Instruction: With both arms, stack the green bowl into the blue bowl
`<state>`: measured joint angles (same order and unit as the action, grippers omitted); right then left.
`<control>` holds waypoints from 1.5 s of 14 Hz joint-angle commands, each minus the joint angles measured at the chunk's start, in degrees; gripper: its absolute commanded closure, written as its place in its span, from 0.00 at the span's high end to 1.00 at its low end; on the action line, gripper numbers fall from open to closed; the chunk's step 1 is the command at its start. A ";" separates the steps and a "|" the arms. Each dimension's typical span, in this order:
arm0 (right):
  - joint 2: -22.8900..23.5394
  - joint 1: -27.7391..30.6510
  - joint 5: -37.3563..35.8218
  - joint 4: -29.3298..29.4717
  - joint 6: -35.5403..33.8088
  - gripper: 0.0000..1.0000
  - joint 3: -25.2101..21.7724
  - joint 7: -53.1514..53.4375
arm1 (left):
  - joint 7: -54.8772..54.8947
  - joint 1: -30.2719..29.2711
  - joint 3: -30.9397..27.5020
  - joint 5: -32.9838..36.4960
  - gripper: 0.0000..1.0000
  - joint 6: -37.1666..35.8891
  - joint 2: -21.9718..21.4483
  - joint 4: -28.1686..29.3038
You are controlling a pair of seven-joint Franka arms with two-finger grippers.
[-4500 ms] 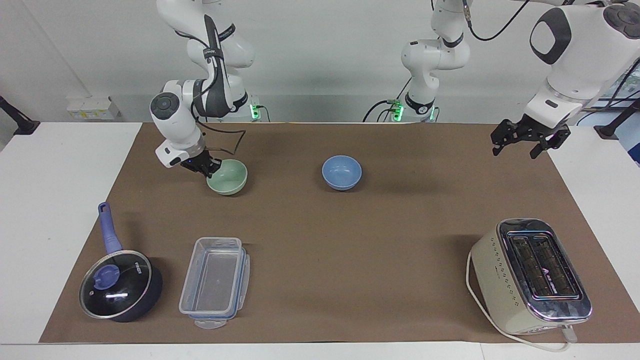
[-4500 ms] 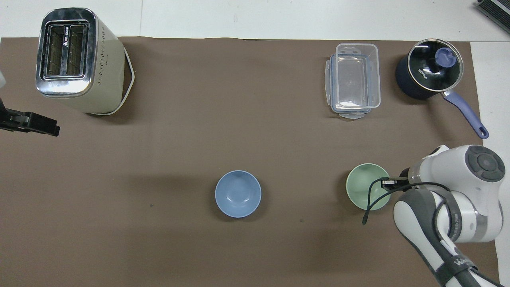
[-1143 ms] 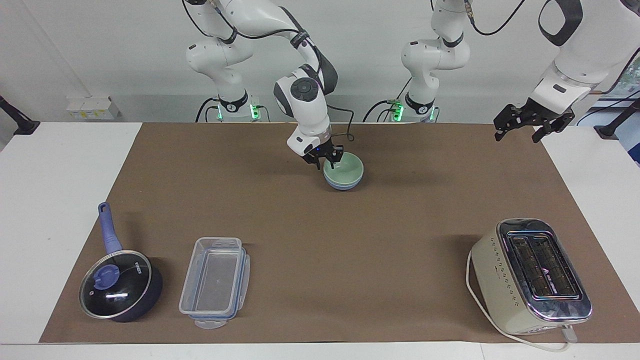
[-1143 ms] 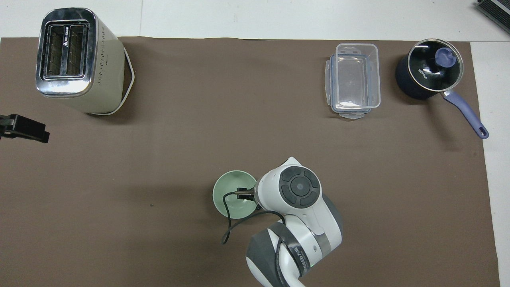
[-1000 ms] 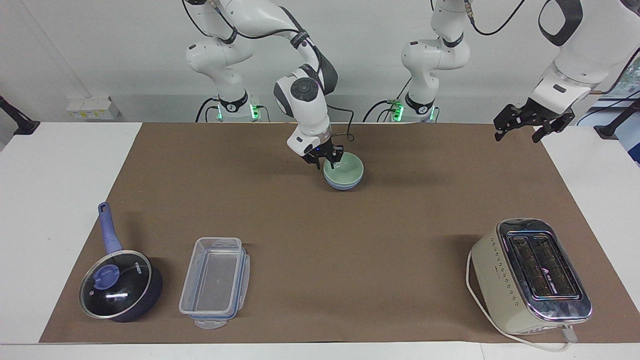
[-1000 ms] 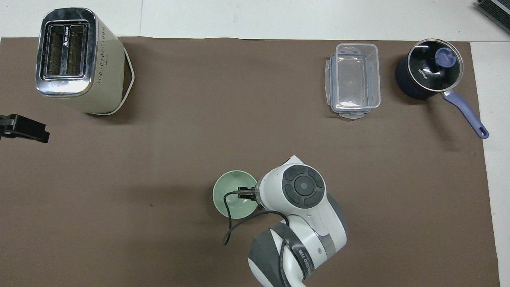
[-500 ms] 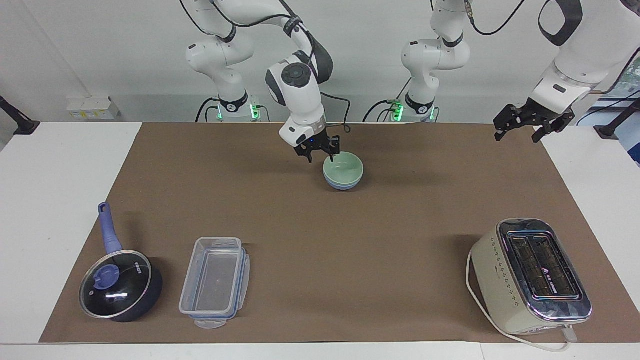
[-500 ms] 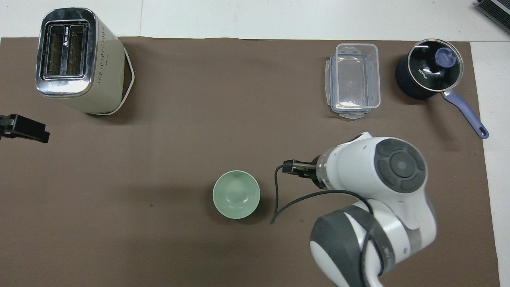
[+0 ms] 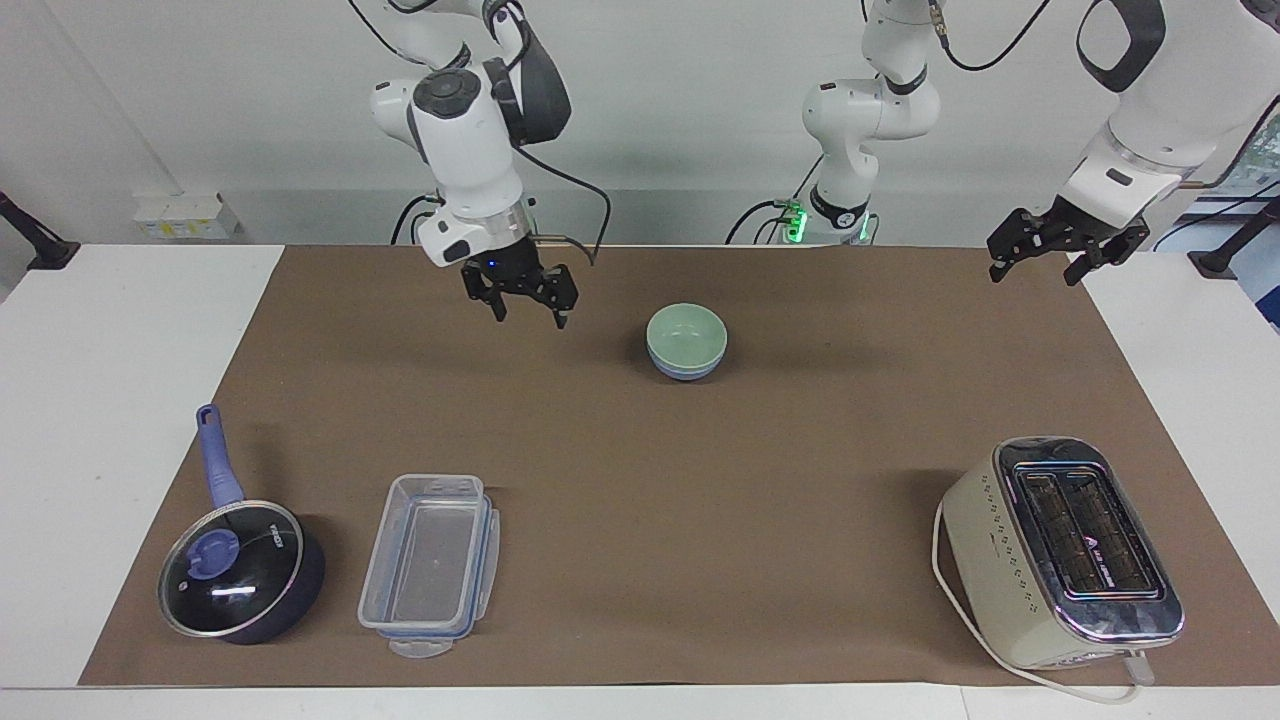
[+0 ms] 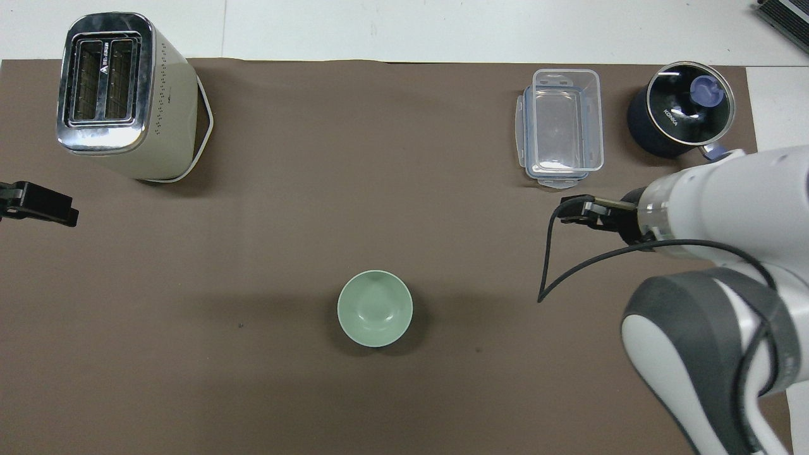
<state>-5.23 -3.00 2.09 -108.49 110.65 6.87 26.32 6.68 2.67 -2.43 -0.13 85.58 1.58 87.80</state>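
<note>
The green bowl (image 9: 686,332) sits nested inside the blue bowl (image 9: 688,373), of which only the lower wall shows under the green rim. The stack stands mid-table, nearer to the robots. In the overhead view the green bowl (image 10: 375,308) hides the blue one. My right gripper (image 9: 528,306) is open and empty, raised over the mat beside the stack, toward the right arm's end; it also shows in the overhead view (image 10: 571,211). My left gripper (image 9: 1036,268) waits open and empty over the mat's edge at the left arm's end, and its tip shows in the overhead view (image 10: 62,212).
A cream toaster (image 9: 1060,550) stands farther from the robots at the left arm's end. A clear lidded container (image 9: 430,565) and a dark-blue lidded saucepan (image 9: 240,570) stand farther out at the right arm's end. A brown mat (image 9: 700,520) covers the table.
My right gripper carried the green bowl over, set it into the blue bowl, let go, then rose and drew back toward the right arm's end. The left arm has barely moved.
</note>
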 commanded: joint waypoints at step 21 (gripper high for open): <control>4.70 6.95 -4.20 17.69 -20.74 1.00 0.60 -10.06 | -0.70 0.23 -0.12 0.92 1.00 -1.12 -0.35 -0.44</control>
<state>1.09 2.85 -1.99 -88.91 90.01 6.96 17.69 6.67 2.67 -2.43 -0.13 85.58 1.58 87.80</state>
